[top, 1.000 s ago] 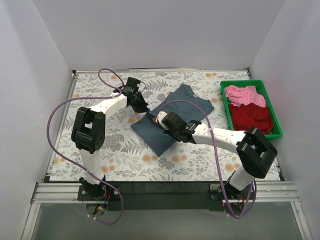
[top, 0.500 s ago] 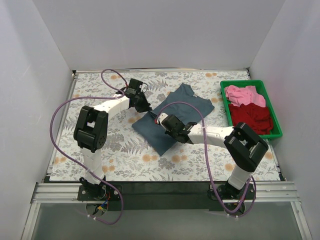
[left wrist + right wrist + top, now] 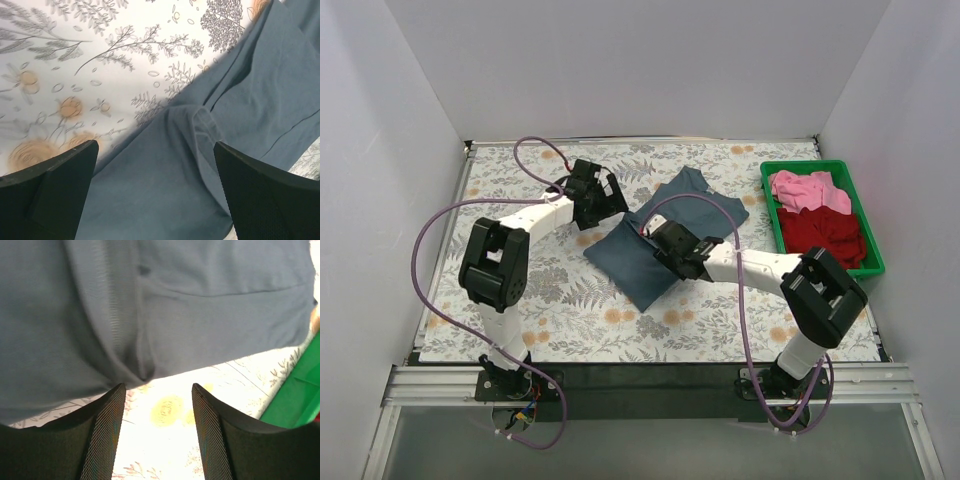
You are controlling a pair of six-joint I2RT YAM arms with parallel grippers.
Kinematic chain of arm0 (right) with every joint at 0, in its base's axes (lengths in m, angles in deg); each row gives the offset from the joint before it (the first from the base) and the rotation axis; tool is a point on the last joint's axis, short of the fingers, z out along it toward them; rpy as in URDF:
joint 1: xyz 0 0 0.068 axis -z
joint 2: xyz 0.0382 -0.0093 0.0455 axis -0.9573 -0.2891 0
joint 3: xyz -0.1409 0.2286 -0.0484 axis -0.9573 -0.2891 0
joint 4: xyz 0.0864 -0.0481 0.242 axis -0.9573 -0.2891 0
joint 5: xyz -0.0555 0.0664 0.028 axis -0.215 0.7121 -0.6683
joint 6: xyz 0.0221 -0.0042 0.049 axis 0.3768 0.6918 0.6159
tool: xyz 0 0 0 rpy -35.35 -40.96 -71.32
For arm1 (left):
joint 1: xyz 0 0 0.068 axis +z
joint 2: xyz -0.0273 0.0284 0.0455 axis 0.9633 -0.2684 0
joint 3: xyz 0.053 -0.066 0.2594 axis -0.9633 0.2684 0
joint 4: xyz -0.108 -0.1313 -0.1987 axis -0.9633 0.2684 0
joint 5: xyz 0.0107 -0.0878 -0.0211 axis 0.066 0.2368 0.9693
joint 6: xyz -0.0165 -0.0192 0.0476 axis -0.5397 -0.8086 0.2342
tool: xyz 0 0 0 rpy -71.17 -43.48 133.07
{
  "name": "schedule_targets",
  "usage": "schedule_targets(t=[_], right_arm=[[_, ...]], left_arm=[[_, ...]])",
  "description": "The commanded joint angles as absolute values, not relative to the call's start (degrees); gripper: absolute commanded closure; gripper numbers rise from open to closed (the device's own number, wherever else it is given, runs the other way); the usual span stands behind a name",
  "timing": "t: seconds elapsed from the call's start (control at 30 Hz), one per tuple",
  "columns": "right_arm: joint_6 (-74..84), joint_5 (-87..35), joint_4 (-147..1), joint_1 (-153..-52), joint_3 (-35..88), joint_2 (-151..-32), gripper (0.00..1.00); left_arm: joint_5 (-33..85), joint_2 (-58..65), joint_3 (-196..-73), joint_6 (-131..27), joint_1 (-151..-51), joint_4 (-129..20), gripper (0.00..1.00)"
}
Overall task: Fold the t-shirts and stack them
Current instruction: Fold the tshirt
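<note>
The slate blue-grey t-shirt [image 3: 650, 265] lies folded on the middle of the floral table [image 3: 550, 320]. My left gripper [image 3: 612, 202] hovers at its upper left edge, jaws wide open, with bare blue cloth [image 3: 165, 190] between the fingers [image 3: 55, 190]. My right gripper [image 3: 665, 243] sits by the shirt's right side, open, with only floral tablecloth between its fingers [image 3: 102, 435] and the shirt's folded edge [image 3: 150, 340] just ahead. The pink t-shirt [image 3: 802, 190] and the dark red t-shirt [image 3: 823, 236] lie crumpled in the bin.
A green plastic bin [image 3: 871, 245] stands at the table's right edge; its corner [image 3: 295, 395] shows in the right wrist view. White walls enclose the table on three sides. Purple cables loop over both arms.
Both grippers have opened and let go of the blue-grey shirt. The left gripper barely moved; the right gripper shifted a little.
</note>
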State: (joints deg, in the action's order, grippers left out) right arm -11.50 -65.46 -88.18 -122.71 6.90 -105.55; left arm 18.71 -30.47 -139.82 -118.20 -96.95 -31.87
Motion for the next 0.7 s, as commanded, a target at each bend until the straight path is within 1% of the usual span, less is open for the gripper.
schedule_targets(t=[0.0,0.1,0.17,0.23,0.27,0.3,0.37,0.4,0.47,0.5,0.53,0.67], right_arm=[[-7.4,-65.5,-91.2,-120.8,11.2,-102.8,0.47],[-3.6,-63.7,-92.9,-117.6,12.8,-102.8,0.46],[-0.6,-61.7,-94.8,-113.6,13.7,-103.9,0.47],[0.8,-59.1,-96.6,-110.7,15.4,-105.0,0.49],[0.8,-58.3,-97.3,-110.6,15.7,-104.9,0.53],[0.7,-55.4,-97.1,-110.7,16.0,-104.4,0.54],[0.7,-51.4,-95.2,-110.8,16.1,-102.0,0.58],[1.0,-46.9,-94.2,-110.9,16.1,-101.2,0.59],[0.8,-40.9,-90.4,-111.3,15.3,-98.5,0.62],[0.7,-35.0,-88.9,-111.4,15.0,-97.9,0.63],[0.8,-31.5,-87.5,-111.5,14.8,-97.8,0.64],[2.1,-23.0,-84.4,-112.0,16.5,-101.4,0.64]], left_arm=[[14.0,-20.8,-136.8,-115.3,-97.7,-31.4,0.07],[13.2,-17.3,-133.9,-114.2,-98.9,-30.5,0.07],[13.5,-16.1,-130.9,-113.7,-99.6,-30.5,0.08],[13.8,-15.9,-129.1,-113.2,-100.6,-29.9,0.14],[14.1,-15.9,-128.9,-113.2,-100.9,-29.0,0.18],[14.4,-15.9,-128.6,-113.1,-101.3,-28.8,0.26],[14.5,-16.0,-127.2,-113.2,-101.8,-29.0,0.35],[14.6,-16.2,-126.9,-112.9,-102.0,-29.0,0.43],[14.5,-17.2,-126.3,-112.7,-102.3,-29.1,0.49],[14.4,-17.6,-126.1,-112.6,-102.4,-29.3,0.51],[14.2,-18.1,-126.1,-112.4,-102.6,-29.3,0.55],[13.8,-20.4,-124.7,-113.3,-102.7,-29.4,0.61]])
